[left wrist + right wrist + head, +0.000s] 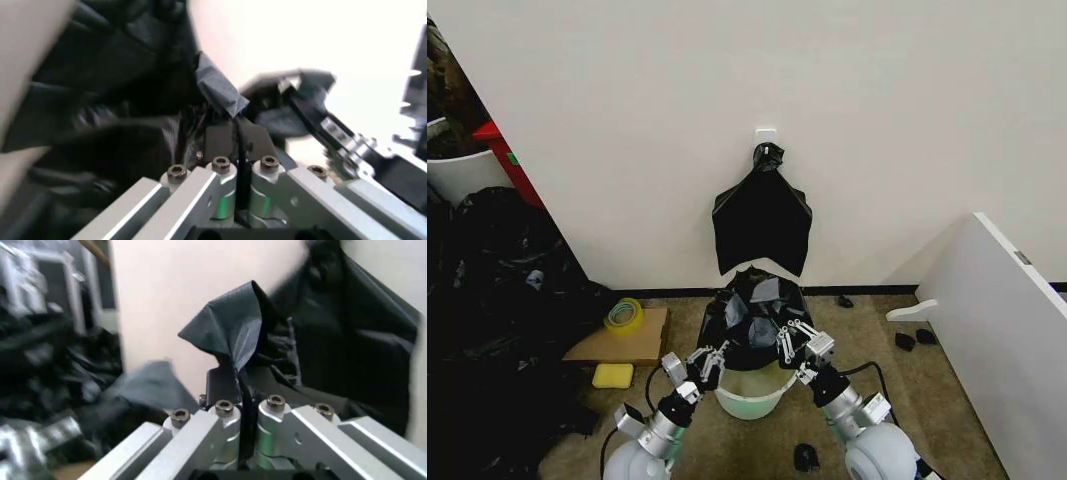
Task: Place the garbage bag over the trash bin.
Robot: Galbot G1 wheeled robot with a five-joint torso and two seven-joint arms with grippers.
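The trash bin [752, 398], a cream-white bucket with a pale green tint, stands on the floor between my arms. The garbage bag [754, 308], glossy crinkled black film, is draped over its top and far side. My left gripper [709, 357] holds the bag's near left edge, and the left wrist view shows its fingers [223, 142] shut on a fold of the bag [220, 92]. My right gripper [791, 340] holds the near right edge. Its fingers [223, 382] are shut on a raised peak of the bag [230, 327].
A flat matte black bundle [762, 222] hangs on the wall behind the bin. A heap of black bags [487, 300] fills the left side. Cardboard [632, 345], a tape roll [624, 315] and a yellow sponge [613, 375] lie at left. A white board [1007, 320] leans at right.
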